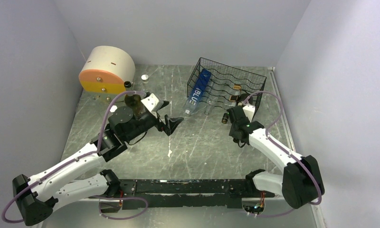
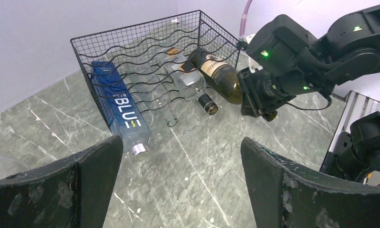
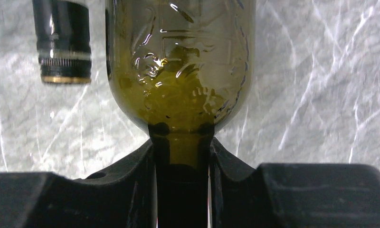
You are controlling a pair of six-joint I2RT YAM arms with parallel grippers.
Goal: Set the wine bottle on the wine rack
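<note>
The wine bottle [image 2: 220, 76] is dark olive glass with a tan label. Its body lies in the right end of the black wire wine rack [image 2: 145, 42], neck pointing out. My right gripper [image 3: 181, 149] is shut on the bottle's neck; the olive shoulder [image 3: 178, 61] fills the right wrist view. In the top view the right gripper [image 1: 235, 113] sits at the front right corner of the rack [image 1: 226, 83]. My left gripper [image 2: 181, 156] [image 1: 172, 124] is open and empty above the table, left of the rack.
The rack also holds a blue bottle [image 2: 121, 111] at its left, a clear bottle [image 2: 166, 102], and a black-capped bottle [image 2: 200, 92] beside the held one. A cream and orange drum [image 1: 105, 71], a white cap [image 1: 144, 77] and a brown object [image 1: 132, 102] are at back left.
</note>
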